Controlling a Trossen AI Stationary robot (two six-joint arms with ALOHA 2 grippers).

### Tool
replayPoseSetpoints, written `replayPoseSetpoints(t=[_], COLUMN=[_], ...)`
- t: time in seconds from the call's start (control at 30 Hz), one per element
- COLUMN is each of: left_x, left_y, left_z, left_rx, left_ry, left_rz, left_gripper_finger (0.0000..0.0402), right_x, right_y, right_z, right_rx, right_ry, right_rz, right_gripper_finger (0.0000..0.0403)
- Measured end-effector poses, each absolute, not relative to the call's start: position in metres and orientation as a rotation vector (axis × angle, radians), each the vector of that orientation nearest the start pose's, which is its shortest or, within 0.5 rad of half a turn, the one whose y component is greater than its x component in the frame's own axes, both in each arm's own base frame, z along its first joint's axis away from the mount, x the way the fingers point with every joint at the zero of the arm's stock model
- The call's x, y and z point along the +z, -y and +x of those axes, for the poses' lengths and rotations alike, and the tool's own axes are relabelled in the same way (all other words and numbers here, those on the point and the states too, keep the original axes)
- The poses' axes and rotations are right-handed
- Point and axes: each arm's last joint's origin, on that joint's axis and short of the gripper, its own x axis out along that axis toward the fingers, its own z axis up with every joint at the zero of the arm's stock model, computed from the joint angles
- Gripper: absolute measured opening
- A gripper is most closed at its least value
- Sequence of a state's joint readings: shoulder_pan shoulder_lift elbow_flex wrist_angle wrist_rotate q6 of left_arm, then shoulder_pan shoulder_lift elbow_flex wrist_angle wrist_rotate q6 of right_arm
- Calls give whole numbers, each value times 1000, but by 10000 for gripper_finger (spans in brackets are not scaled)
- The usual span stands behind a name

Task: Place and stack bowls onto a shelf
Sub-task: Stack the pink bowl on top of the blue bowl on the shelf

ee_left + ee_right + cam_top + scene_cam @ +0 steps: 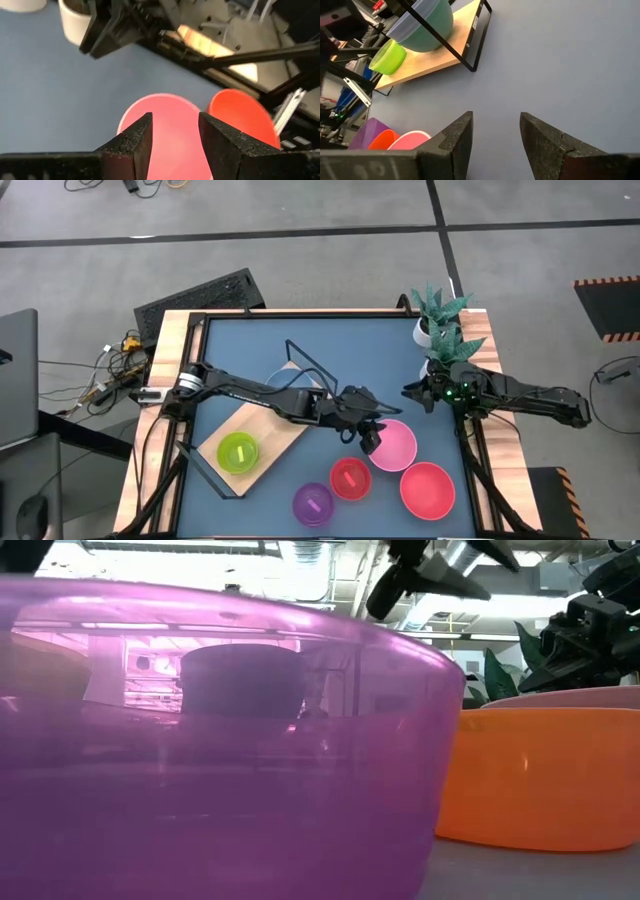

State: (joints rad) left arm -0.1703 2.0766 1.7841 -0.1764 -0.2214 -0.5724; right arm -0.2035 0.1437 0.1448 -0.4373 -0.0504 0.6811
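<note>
the high view, looking straight down, counts four round plastic bowls loose on the blue tabletop [300, 340] in the lower right of the frame: a large pink bowl [397, 446], a large red bowl [427, 489], a small red bowl [350, 478] and a small purple bowl [312, 503]. a fifth, the small lime green bowl [238, 451], sits on the light wooden shelf board with a thin black wire frame [262, 442], lower left of centre, whose long axis runs diagonally from lower left to upper right. the left arm crosses over the shelf's upper end and covers what stands there. the left gripper [371, 440] hangs over the pink bowl's left rim, fingers apart and empty. the right gripper [411, 392] waits right of centre, beside two white plant pots with green leaves [437, 330].

the low view is mostly filled by the purple bowl [220, 740] at the left; the small red bowl [540, 775] stands right, with a pink rim [570, 696] behind it.

the left wrist view shows its fingers [135, 145] spread above the pink bowl [172, 125], nothing between them, with the large red bowl [240, 115] just beside.

the right wrist view shows its fingers [457, 137] spread wide over bare tabletop; on the shelf [435, 62], upper left, a blue bowl nested in a green bowl [427, 22] stands beside the lime green one [389, 57].
</note>
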Motion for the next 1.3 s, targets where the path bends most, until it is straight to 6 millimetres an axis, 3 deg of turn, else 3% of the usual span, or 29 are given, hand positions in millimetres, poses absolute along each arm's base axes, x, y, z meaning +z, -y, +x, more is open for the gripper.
replayPoseSetpoints(t=[0.83, 1.3], left_x=[265, 226], left_y=[89, 94], left_z=[472, 486], left_rx=[241, 259], left_ry=[-541, -590], left_rz=[-456, -518], left_gripper_finger=[143, 143], right_x=[160, 160], right_y=[17, 17], right_z=[89, 90], right_rx=[-298, -296], right_ry=[-368, -370], right_rz=[715, 715], right_gripper_finger=[189, 189])
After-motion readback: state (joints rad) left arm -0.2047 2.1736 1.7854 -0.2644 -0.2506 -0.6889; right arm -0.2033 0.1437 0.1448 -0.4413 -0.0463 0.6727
